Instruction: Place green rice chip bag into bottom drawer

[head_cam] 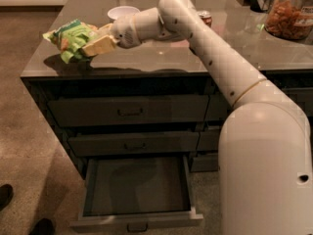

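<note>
the gripper was pinching the green rice chip bag by one side, holding it over the left front corner of the counter, seemingly lifted off the surface. the bottom drawer stood pulled open well below, dark and shallow. the risk, as i judged it: the crinkly bag (gripped only at its edge) could slip on the way down, or snag the counter lip or the upper drawer fronts. open floor lay to the left and ahead, so swinging outward before descending looked safest.
</note>
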`<state>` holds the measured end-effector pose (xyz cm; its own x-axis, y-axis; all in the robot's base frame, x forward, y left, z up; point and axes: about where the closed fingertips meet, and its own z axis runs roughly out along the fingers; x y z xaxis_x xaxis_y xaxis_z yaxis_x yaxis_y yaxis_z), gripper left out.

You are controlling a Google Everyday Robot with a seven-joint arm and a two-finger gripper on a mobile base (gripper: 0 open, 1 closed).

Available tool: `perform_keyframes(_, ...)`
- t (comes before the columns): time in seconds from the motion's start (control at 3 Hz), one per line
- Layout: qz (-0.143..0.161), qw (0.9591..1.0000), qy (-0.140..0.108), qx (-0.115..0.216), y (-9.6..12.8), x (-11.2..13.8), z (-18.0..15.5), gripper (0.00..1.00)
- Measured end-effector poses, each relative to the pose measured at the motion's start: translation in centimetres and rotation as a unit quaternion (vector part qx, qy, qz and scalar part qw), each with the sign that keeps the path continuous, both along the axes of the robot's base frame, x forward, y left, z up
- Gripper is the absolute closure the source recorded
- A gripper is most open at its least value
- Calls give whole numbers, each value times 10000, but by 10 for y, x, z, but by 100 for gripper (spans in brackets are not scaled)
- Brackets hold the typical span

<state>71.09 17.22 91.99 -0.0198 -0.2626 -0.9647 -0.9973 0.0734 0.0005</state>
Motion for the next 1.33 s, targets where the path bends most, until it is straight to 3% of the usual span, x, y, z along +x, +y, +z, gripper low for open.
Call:
perform_keyframes(0.33, 472, 9987, 138, -125, -5, -21, -5, 100)
perform_keyframes(1.0, 475, 9988, 102, -28, -5, -21, -10, 100)
perform_keyframes(1.33, 413, 9987, -294, 71, -17, -44, 9, 100)
